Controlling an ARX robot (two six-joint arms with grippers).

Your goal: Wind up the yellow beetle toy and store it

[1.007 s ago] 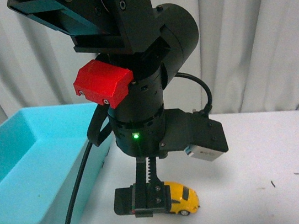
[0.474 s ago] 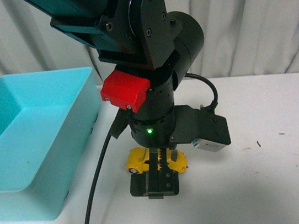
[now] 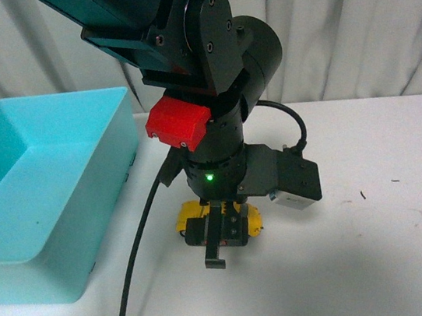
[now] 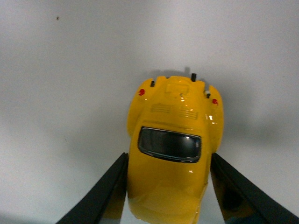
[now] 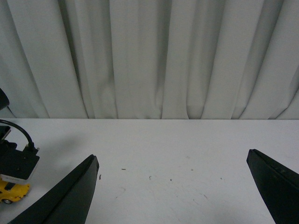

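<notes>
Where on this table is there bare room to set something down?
The widest bare patch is the white table right of the left arm, out to the curtain. The turquoise bin also looks empty. It is crowded where the left gripper straddles the yellow beetle toy, with the cable running beside the bin.

Nothing to read from where I'm standing: no lettering, number or logo comes out legibly on the yellow beetle toy (image 4: 170, 154), on the turquoise bin (image 3: 39, 280) or on the red cap (image 3: 179, 123) on the arm.
</notes>
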